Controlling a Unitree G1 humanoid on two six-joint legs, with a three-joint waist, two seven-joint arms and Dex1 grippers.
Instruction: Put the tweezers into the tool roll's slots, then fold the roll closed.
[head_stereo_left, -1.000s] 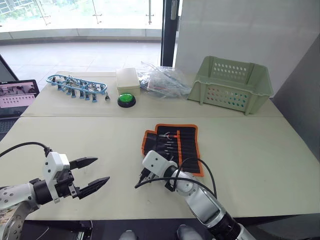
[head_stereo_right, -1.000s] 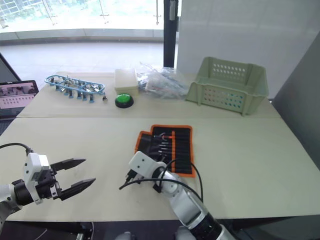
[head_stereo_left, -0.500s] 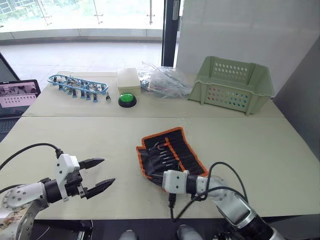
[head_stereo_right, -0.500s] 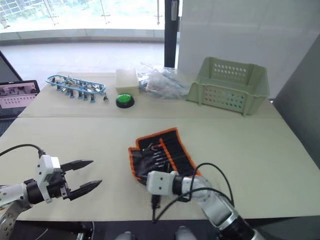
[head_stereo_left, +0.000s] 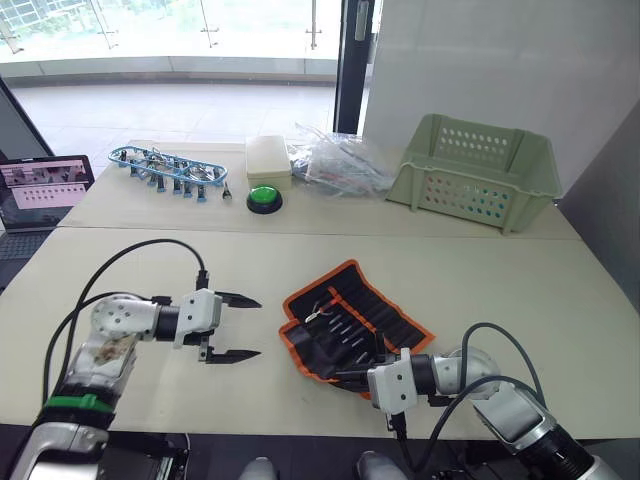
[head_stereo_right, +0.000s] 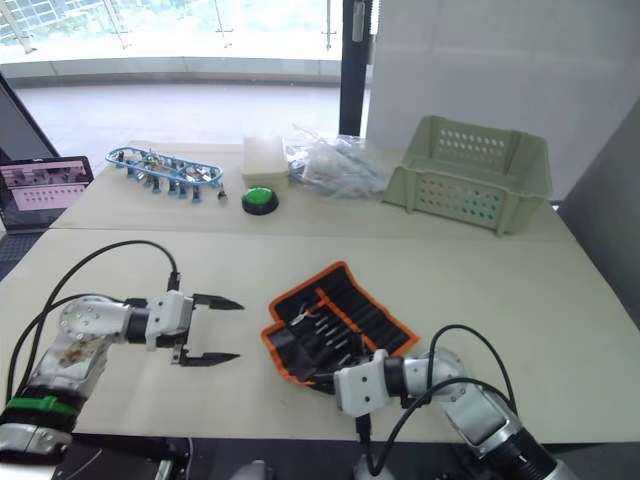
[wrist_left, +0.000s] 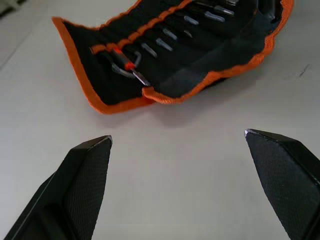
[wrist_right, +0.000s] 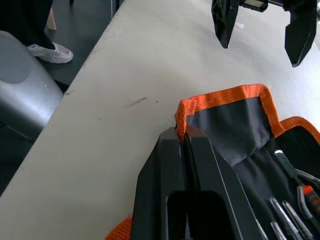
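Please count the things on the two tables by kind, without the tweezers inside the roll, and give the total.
Tool roll: 1
Green basket: 1
Green button: 1
Cream box: 1
Clear plastic bag: 1
Blue tool rack: 1
Laptop: 1
Total: 7

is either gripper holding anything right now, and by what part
The right gripper is shut on the tool roll, pinching the orange-trimmed corner of its flap. The left gripper is open and empty.

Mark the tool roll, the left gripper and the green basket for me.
tool roll (head_stereo_left: 372, 315), left eye view, open inner face.
left gripper (head_stereo_left: 248, 327), left eye view, gap between its spread fingertips.
green basket (head_stereo_left: 478, 190), left eye view, front wall.
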